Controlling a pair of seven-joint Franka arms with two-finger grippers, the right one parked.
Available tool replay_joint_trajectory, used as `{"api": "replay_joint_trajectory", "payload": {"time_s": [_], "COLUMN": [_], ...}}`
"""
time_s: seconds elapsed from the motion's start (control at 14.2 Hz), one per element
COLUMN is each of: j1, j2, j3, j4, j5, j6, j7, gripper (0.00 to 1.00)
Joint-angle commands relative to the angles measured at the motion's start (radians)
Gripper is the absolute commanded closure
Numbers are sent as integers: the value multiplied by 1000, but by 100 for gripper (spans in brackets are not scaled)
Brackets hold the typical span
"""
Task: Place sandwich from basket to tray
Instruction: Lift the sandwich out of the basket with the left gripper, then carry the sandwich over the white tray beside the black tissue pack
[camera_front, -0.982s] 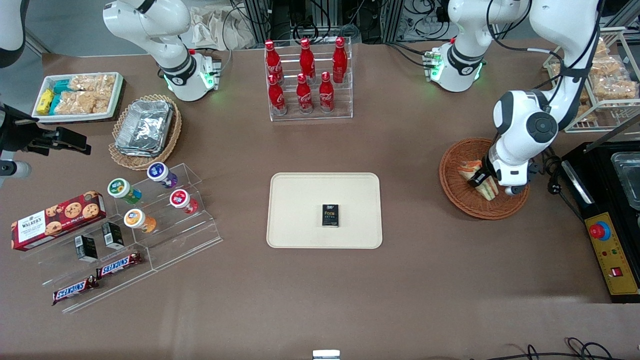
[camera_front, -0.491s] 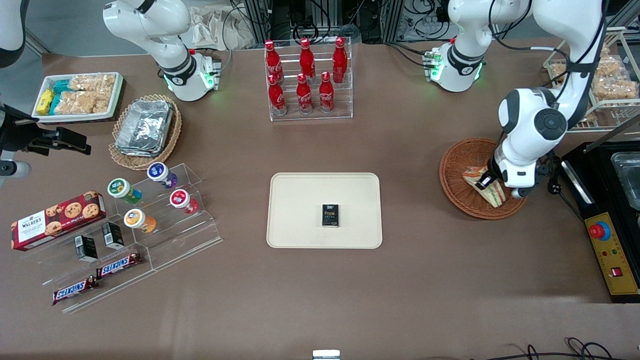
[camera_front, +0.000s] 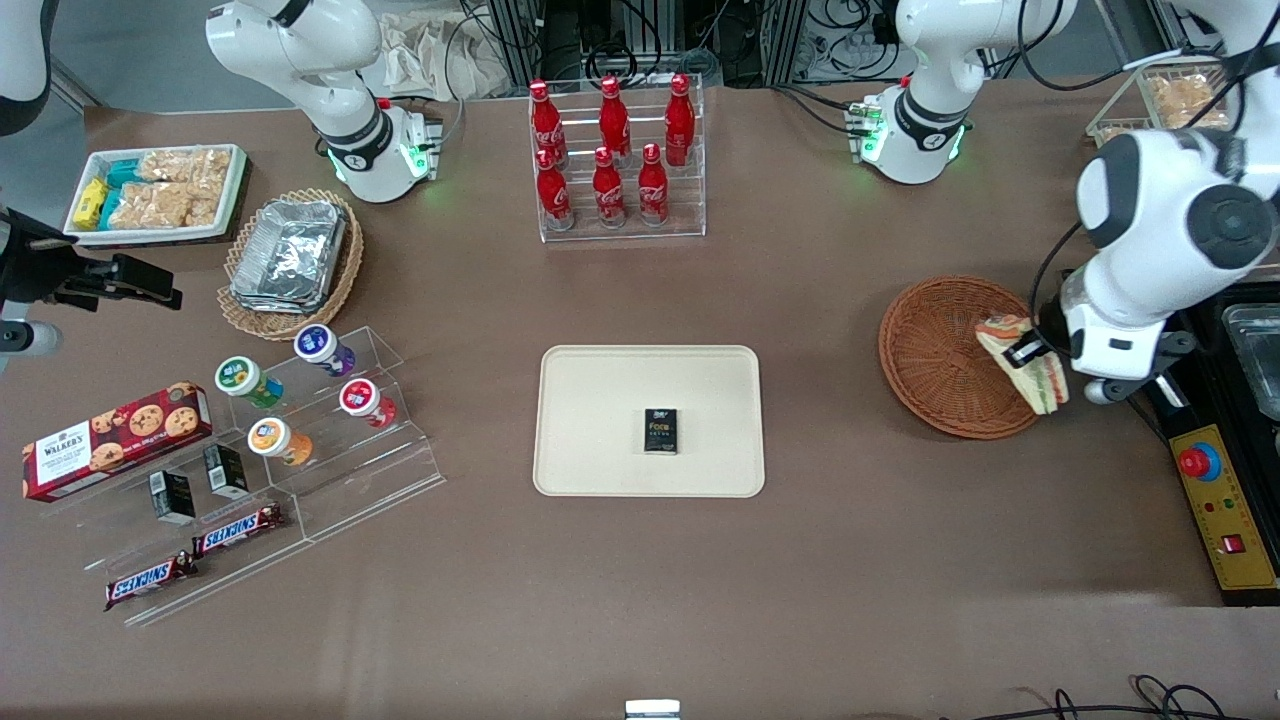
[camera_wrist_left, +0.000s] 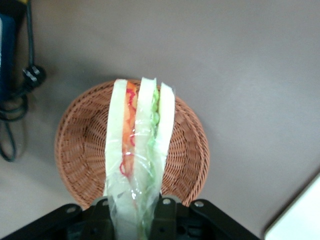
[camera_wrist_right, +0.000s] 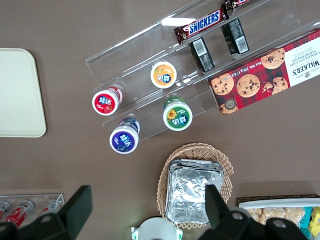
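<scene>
From the front, our left gripper (camera_front: 1030, 352) holds the clear-wrapped triangular sandwich (camera_front: 1022, 362) clamped above the round reddish-brown wicker basket (camera_front: 935, 355); the cream rectangular tray (camera_front: 600, 400), bearing a small black box (camera_front: 660, 431), lies in the middle of the table. The wrist view shows the sandwich (camera_wrist_left: 137, 150) hanging lengthwise from the fingers, with the basket (camera_wrist_left: 80, 150) empty beneath.

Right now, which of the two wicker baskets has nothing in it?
The round reddish-brown woven basket, under the end effector holding the wrapped sandwich. The paler tan basket holds foil trays.
</scene>
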Motion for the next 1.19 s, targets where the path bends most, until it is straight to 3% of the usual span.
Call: {"api": "replay_joint_trajectory", "payload": {"time_s": [0.0,0.21,0.35,0.63,1.12], "j1": [-2,-25,-25,-85,-258], "j2": [29,114,168,194,340], "j3": [-19,-74,-131,-218,-219], "j4": [169,382,468,473,473], "j5": [10,-10,-63,-51,-70], "j6": [-136,-326,-394,-328,-66], "j7": [62,282,276,113,76], "gripper": [100,100,100,100,100]}}
